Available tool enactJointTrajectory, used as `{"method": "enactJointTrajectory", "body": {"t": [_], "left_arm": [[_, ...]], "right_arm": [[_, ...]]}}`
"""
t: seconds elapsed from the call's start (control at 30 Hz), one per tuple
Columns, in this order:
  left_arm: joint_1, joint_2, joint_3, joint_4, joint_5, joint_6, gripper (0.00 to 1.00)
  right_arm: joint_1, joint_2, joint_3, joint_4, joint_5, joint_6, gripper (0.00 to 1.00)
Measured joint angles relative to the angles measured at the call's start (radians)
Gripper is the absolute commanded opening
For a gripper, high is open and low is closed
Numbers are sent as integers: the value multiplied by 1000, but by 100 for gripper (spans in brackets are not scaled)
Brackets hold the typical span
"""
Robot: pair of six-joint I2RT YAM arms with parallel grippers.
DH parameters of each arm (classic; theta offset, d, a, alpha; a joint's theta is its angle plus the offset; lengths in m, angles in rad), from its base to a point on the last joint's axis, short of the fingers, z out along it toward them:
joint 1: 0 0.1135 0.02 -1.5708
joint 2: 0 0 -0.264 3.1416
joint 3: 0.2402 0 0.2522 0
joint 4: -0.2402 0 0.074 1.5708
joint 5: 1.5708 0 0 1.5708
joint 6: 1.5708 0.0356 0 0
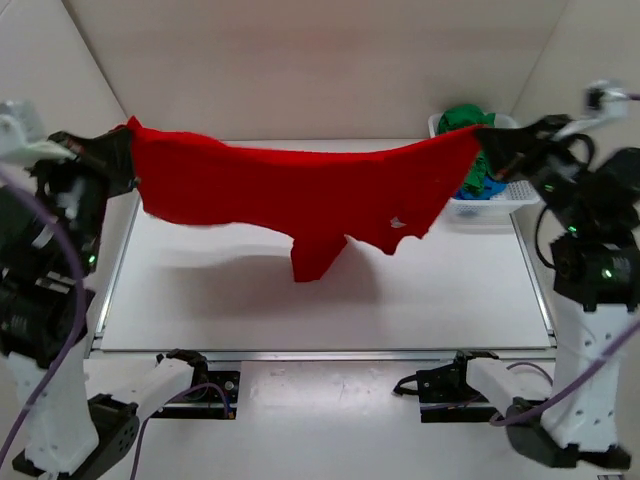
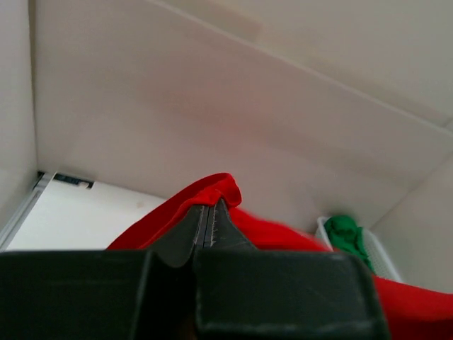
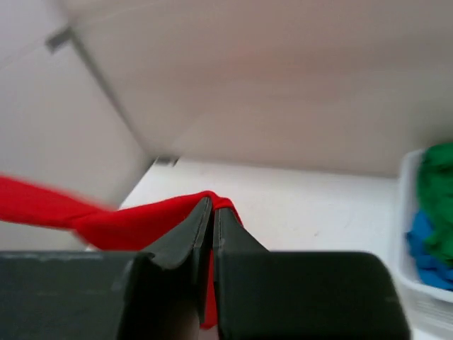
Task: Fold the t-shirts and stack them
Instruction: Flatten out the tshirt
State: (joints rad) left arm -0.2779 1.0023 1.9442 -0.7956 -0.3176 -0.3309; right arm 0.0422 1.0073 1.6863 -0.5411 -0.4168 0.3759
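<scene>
A bright red t-shirt point(image 1: 300, 195) hangs stretched in the air above the white table point(image 1: 240, 310), held at both ends. My left gripper point(image 1: 122, 150) is shut on its left end, and the red cloth point(image 2: 212, 190) bunches over the closed fingertips. My right gripper point(image 1: 484, 137) is shut on the shirt's right end, with red cloth point(image 3: 152, 212) pinched between the jaws. One part of the shirt droops down in the middle point(image 1: 318, 258). A green t-shirt point(image 1: 462, 118) and a blue t-shirt point(image 1: 485, 187) lie in the white basket point(image 1: 490, 208) at the back right.
The basket point(image 3: 414, 276) sits close under my right gripper, green t-shirt point(image 3: 437, 188) and blue t-shirt point(image 3: 428, 248) inside. White walls enclose the back and sides. A metal rail point(image 1: 330, 353) runs along the table's near edge, by the arm bases.
</scene>
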Motion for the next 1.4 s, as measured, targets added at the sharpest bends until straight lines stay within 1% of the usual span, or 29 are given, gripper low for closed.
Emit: {"method": "enactJointTrajectory", "body": {"t": [0.03, 0.07, 0.1, 0.13, 0.23, 0.33, 0.4, 0.5, 0.57, 0.63, 0.73, 0.8, 0.87, 0.93, 0.97, 1.0, 1.03, 1.07, 1.1, 1.13, 1.17, 1.2, 1.23, 1.3, 1.33, 1.37, 1.4], "left_arm": [[-10, -25, 0, 5, 3, 2, 0], [-18, -47, 1, 9, 7, 1, 0], [-27, -69, 2, 12, 14, 1, 0], [-34, -89, 3, 13, 21, 0, 0], [-47, -122, 19, 11, 30, -3, 0], [-53, -134, 21, 15, 30, -4, 0], [-53, -134, 0, 26, 30, -4, 0], [-39, -140, -109, 72, 31, -5, 0], [-17, -142, -230, 122, 32, -8, 0], [4, -122, -354, 159, 32, -14, 0], [32, -51, -517, 214, 26, -38, 0], [62, 37, -602, 259, 26, -58, 0], [95, 159, -648, 282, 26, -80, 0], [133, 318, -649, 312, 25, -92, 0], [151, 397, -634, 314, 24, -94, 0], [170, 476, -605, 305, 24, -97, 1], [192, 566, -561, 300, 24, -97, 12], [212, 646, -510, 290, 26, -97, 17], [238, 733, -446, 274, 31, -98, 20], [262, 803, -388, 264, 38, -96, 24], [283, 852, -346, 257, 43, -95, 27], [303, 884, -319, 254, 47, -93, 31], [322, 892, -315, 250, 49, -91, 33], [348, 862, -336, 236, 48, -88, 41], [350, 825, -365, 246, 49, -88, 45], [347, 781, -399, 253, 55, -88, 45], [338, 728, -438, 255, 61, -91, 45]], "right_arm": [[-99, -25, 28, -11, -34, 13, 0], [-173, -40, 57, -16, -63, 19, 0], [-235, -53, 97, -22, -76, 28, 0], [-262, -61, 136, -18, -95, 41, 0], [-280, -82, 232, 7, -180, 75, 0], [-327, -79, 329, 64, -258, 119, 0], [-363, -60, 354, 121, -323, 160, 0], [-396, -11, 320, 234, -411, 230, 0], [-360, 41, 256, 295, -430, 251, 0], [-274, 120, 204, 299, -396, 238, 0], [-131, 292, 194, 284, -318, 185, 0], [-53, 432, 175, 287, -257, 150, 0], [-1, 583, 171, 283, -216, 132, 0], [35, 791, 258, 239, -184, 109, 0], [48, 916, 358, 212, -172, 97, 0], [58, 1046, 497, 170, -161, 89, 23], [67, 1188, 658, 134, -148, 88, 41], [73, 1314, 816, 115, -137, 88, 52], [76, 1408, 904, 134, -132, 89, 50], [77, 1439, 895, 144, -129, 85, 53], [76, 1441, 845, 125, -120, 80, 57], [76, 1435, 794, 113, -103, 64, 57], [82, 1420, 742, 105, -76, 41, 58], [88, 1374, 656, 59, -4, -20, 67], [96, 1349, 636, 33, 32, -50, 70], [108, 1321, 628, 10, 69, -82, 74], [121, 1291, 622, -8, 100, -108, 76]]}}
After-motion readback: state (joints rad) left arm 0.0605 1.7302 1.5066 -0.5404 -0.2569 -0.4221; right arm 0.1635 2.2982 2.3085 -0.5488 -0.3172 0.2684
